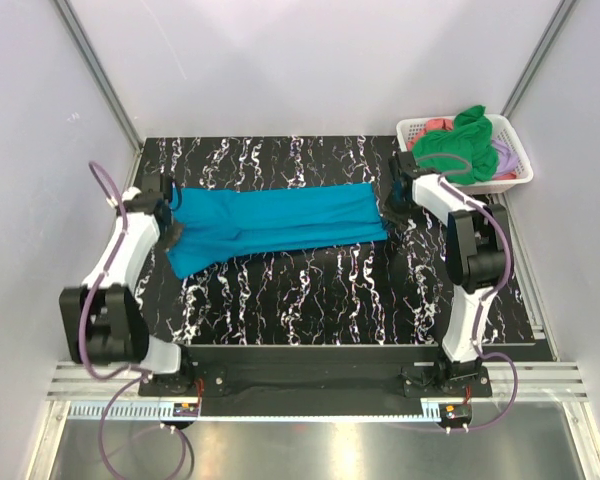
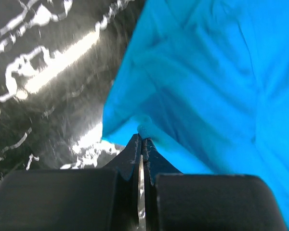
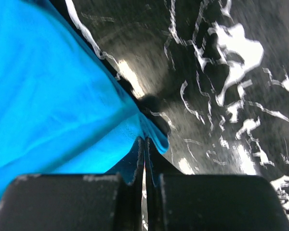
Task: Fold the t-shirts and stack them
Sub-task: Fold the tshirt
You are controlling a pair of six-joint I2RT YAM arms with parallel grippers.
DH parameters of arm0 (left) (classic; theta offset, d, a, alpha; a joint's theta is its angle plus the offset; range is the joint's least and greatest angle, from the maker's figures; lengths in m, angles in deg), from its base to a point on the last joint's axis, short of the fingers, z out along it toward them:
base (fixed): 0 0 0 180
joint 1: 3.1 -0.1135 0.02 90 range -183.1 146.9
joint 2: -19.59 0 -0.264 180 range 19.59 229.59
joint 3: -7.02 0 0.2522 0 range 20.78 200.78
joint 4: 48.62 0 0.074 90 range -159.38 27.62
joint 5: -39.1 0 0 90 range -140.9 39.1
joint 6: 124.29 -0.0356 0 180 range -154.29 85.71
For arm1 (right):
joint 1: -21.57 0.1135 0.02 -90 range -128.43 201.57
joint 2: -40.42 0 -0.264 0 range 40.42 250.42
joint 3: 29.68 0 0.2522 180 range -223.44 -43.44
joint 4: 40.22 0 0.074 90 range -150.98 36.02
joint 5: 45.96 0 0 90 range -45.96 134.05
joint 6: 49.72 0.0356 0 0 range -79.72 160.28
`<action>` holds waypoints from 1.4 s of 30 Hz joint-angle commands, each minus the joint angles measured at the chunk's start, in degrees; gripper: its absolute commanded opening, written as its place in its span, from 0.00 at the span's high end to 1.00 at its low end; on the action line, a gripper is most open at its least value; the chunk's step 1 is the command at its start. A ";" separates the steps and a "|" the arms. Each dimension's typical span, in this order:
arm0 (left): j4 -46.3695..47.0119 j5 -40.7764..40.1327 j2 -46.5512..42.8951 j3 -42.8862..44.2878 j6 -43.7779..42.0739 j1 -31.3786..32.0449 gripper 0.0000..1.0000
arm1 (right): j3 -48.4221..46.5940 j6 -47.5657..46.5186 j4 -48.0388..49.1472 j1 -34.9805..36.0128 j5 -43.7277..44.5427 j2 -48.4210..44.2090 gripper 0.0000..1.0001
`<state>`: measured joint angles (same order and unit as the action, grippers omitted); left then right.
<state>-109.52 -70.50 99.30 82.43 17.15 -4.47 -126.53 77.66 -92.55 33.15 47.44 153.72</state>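
Note:
The teal-blue t-shirt [image 1: 270,225] lies stretched left to right as a long folded band on the black marbled table [image 1: 330,290]. My left gripper [image 1: 170,232] is shut on its left end; in the left wrist view the fingertips [image 2: 135,147] pinch a fold of the teal cloth [image 2: 207,82]. My right gripper [image 1: 388,208] is shut on its right end; in the right wrist view the fingertips [image 3: 137,149] pinch the cloth edge [image 3: 62,96]. A bright green shirt [image 1: 460,145], a coral-pink one [image 1: 438,125] and a lilac one [image 1: 502,155] lie in the basket.
The white lattice basket [image 1: 515,175] stands at the table's far right corner, close behind my right arm. Grey walls enclose the table on three sides. The table's front edge runs just ahead of the arm bases.

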 commanded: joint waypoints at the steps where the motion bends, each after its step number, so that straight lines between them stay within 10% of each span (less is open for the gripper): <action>1: 3.63 2.01 5.36 7.33 -5.20 -2.59 1.00 | -6.72 -2.49 -4.05 -0.32 0.21 2.80 1.00; 14: -2.08 9.14 28.74 26.67 -12.85 -4.43 1.00 | -14.55 -2.76 -6.96 -0.41 -1.55 10.36 1.00; 33: -4.72 5.36 34.12 32.48 -17.78 -4.61 1.00 | -17.19 -3.28 -11.18 -0.76 2.14 12.56 1.00; 35: -6.82 4.74 34.47 33.53 -18.13 -4.52 0.87 | -17.54 -3.28 -11.62 -0.76 1.97 12.22 0.81; 42: -10.60 0.89 27.28 37.49 -21.20 -4.52 0.39 | -22.81 -7.94 -13.55 2.21 -1.73 6.24 0.66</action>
<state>-117.74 -65.52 133.15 115.81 -1.71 -8.68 -145.17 72.37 -103.76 33.15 47.40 165.98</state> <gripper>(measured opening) 0.586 0.335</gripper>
